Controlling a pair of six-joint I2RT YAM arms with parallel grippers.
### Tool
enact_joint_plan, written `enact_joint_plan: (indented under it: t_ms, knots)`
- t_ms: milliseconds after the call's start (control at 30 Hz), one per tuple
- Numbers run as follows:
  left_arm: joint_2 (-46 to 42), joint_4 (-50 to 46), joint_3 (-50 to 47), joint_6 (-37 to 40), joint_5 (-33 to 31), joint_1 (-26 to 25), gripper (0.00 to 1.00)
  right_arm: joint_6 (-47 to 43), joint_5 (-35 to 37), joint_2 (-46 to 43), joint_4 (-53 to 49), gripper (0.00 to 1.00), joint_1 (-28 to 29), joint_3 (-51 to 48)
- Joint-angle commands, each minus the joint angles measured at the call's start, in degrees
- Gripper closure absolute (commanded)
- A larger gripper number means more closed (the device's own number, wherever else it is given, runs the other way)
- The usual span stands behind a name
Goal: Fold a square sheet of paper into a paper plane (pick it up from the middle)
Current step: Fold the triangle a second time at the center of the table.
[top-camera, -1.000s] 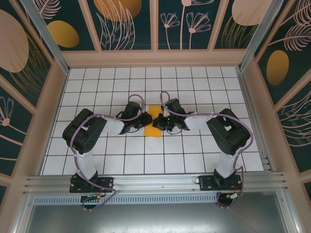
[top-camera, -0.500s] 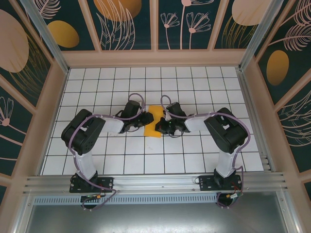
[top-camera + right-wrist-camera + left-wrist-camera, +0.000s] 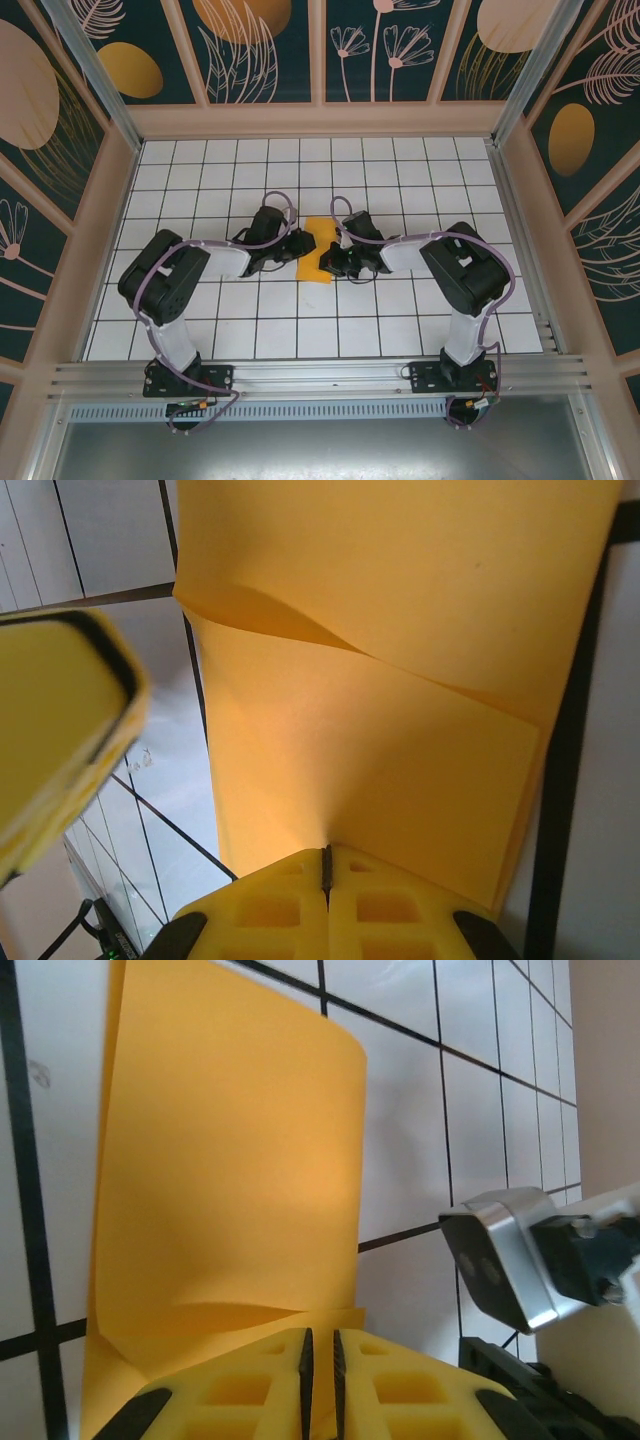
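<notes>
Square sheet of paper (image 3: pixel 230 1160) (partly folded) sits clamped in the right gripper (image 3: pixel 326 852); left gripper (image 3: pixel 320 1335) nearly closed, grip unclear.

From above, the sheet of paper (image 3: pixel 318 240) lies near the middle of the white gridded table (image 3: pixel 400 180), showing as a narrow orange-yellow strip that runs away from the arm bases. The left gripper (image 3: pixel 297 246) meets its left edge, and the right gripper (image 3: pixel 326 262) meets its right edge a little nearer the bases. Both black arms reach inward with elbows bent outward, purple cables looping along them. Dark walls (image 3: pixel 420 50) painted with leaves and orange ovals surround the table.
</notes>
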Motion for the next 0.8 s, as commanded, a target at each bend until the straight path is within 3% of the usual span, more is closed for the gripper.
enact_joint_plan:
  t_ms: [0, 167, 433, 633, 767]
  knots:
    - [2.98, 2.13, 0.16, -1.52, -0.17, 0.21, 0.85, -1.19, 4.24, 2.22, -6.27, 1.00, -0.25, -0.90]
    - [4.89, -5.70, 1.54, -0.69, -8.66, 0.26, 0.87, -1.86, 4.69, 2.00, -7.85, 1.00, -0.21, -1.22]
    - [5.99, -9.16, 3.33, 0.43, -12.83, 0.43, 0.87, -3.84, 5.81, 1.40, -11.44, 1.00, -0.21, -1.93]
    - [6.87, -18.33, 9.25, 1.49, -16.69, 0.60, 0.87, -5.21, 4.99, 0.99, -12.57, 1.00, -0.66, -2.25]
    - [6.58, -17.88, 9.04, 1.63, -15.29, 2.40, 0.86, -4.87, 3.90, 0.17, -12.44, 1.00, -0.90, -2.96]
